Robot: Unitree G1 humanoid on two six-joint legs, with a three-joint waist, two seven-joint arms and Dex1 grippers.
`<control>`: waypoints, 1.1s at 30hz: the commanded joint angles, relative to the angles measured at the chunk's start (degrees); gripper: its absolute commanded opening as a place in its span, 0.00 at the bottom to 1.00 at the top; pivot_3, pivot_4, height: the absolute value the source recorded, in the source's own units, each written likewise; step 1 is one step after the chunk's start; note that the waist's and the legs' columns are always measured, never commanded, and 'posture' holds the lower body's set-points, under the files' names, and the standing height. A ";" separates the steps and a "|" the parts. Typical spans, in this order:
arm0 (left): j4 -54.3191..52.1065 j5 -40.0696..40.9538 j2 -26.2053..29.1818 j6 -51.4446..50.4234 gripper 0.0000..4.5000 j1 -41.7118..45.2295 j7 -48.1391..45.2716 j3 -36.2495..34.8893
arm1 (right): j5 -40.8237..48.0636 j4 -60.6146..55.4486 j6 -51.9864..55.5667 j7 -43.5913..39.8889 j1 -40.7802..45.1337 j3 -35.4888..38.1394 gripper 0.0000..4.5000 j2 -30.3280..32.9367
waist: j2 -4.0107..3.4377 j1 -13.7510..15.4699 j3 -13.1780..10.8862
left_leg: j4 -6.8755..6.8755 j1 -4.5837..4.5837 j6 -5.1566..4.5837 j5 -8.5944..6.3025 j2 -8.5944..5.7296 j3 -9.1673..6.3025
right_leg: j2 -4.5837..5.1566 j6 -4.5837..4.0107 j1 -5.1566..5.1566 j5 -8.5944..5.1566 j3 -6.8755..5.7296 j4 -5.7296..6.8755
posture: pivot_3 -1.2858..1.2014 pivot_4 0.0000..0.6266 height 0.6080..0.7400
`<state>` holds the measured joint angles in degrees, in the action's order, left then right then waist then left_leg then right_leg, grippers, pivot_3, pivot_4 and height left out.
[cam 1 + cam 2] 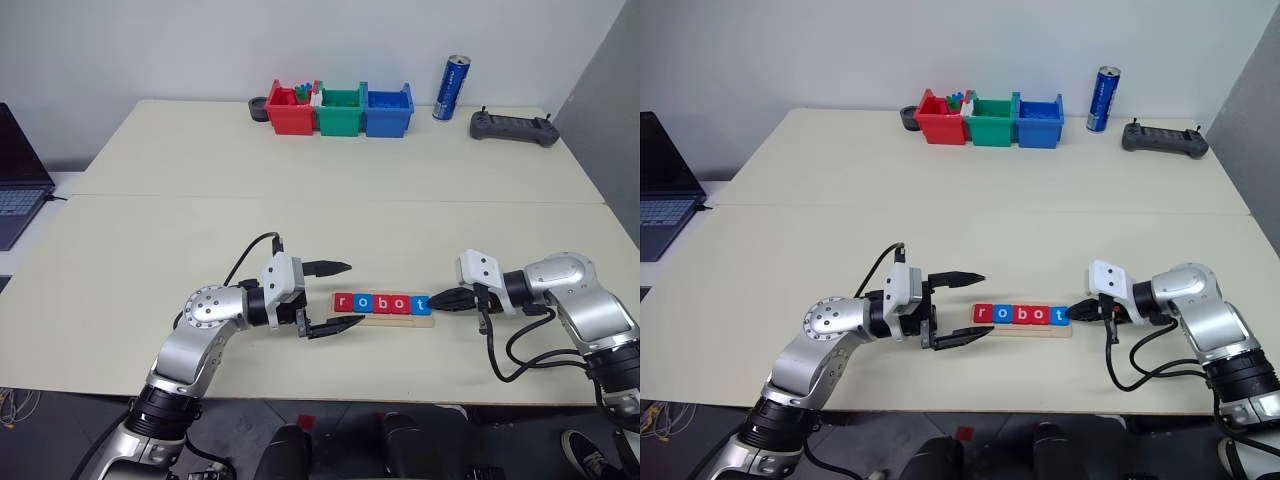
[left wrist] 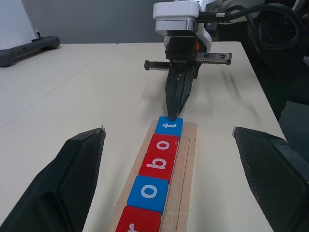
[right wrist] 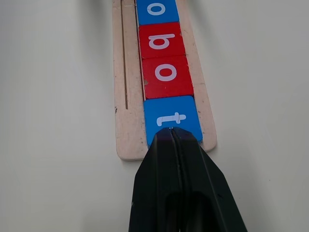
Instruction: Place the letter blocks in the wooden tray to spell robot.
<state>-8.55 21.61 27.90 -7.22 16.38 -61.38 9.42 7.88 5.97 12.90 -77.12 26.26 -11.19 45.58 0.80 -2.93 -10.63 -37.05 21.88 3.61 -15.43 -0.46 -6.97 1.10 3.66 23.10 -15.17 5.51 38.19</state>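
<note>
The wooden tray (image 1: 384, 319) lies near the table's front edge. Five letter blocks in it read r (image 1: 343, 302), o (image 1: 362, 303), b (image 1: 381, 303), o (image 1: 400, 304), t (image 1: 421, 305). The r, the b and the second o are red; the first o and the t (image 3: 170, 116) are blue. My left gripper (image 1: 355, 294) stands open at the tray's left end, one finger beyond the tray and one in front of it, holding nothing. My right gripper (image 1: 434, 301) is shut and empty, its tip (image 2: 172, 115) against the outer edge of the t block.
Red (image 1: 291, 108), green (image 1: 340, 110) and blue (image 1: 388, 110) plastic bins stand at the table's far edge, with a blue can (image 1: 452, 88) and a black controller (image 1: 514, 127) to their right. A laptop (image 1: 15, 180) sits at the far left.
</note>
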 commanded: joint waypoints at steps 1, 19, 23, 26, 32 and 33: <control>-1.99 0.56 0.30 0.33 1.00 0.24 0.21 -0.97 | 0.60 -1.46 -0.26 -0.52 0.91 1.16 0.01 1.43 | 0.00 0.00 0.00 | 0.00 0.00 0.00 0.00 0.00 0.00 | 0.00 0.00 0.00 0.00 -0.01 0.00 | 0.52 0.24 1.00; -1.65 0.46 0.08 0.36 1.00 0.46 0.47 -0.87 | 0.95 -1.54 0.37 0.14 0.06 1.04 0.01 1.86 | 0.00 0.00 0.00 | 0.00 0.00 0.00 0.00 0.00 0.00 | 0.00 0.00 0.00 0.00 0.00 0.00 | 0.52 0.24 1.00; -1.69 0.55 0.36 0.28 1.00 0.43 0.59 -1.06 | 0.54 -1.26 0.33 0.25 0.73 0.52 0.01 0.74 | 0.00 0.00 0.00 | 0.00 0.00 0.00 0.00 0.00 0.00 | 0.00 0.00 0.00 0.00 0.00 0.00 | 0.52 0.24 1.00; -1.89 0.59 0.46 0.20 1.00 0.27 0.71 -1.12 | 0.30 -1.08 0.30 0.26 1.06 0.17 0.01 0.04 | 0.00 0.01 0.00 | 0.00 0.00 0.00 0.00 0.00 0.00 | 0.00 0.00 0.00 0.00 0.00 0.00 | 0.52 0.24 1.00; -2.30 0.65 0.72 -0.04 1.00 0.04 1.03 -1.35 | 0.23 -0.67 0.02 0.16 1.47 -0.25 0.01 -0.53 | 0.00 0.02 0.00 | 0.00 0.00 0.00 0.00 0.00 0.00 | 0.00 0.00 0.00 0.00 0.00 0.00 | 0.52 0.24 1.00; -2.39 0.67 0.77 -0.09 1.00 -0.06 1.07 -1.39 | 0.29 -0.64 0.06 0.14 1.54 -0.26 0.01 -0.56 | 0.00 0.02 0.00 | 0.00 0.00 0.00 0.00 0.00 0.00 | 0.00 0.00 0.00 0.00 0.00 0.00 | 0.52 0.24 1.00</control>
<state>-8.64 21.61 28.25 -7.41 16.38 -60.56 9.29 7.86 6.00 13.38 -77.08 26.44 -12.07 44.88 0.80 -2.92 -10.63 -37.05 21.89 3.61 -15.43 -0.46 -6.97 1.10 3.66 23.10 -15.17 5.50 38.19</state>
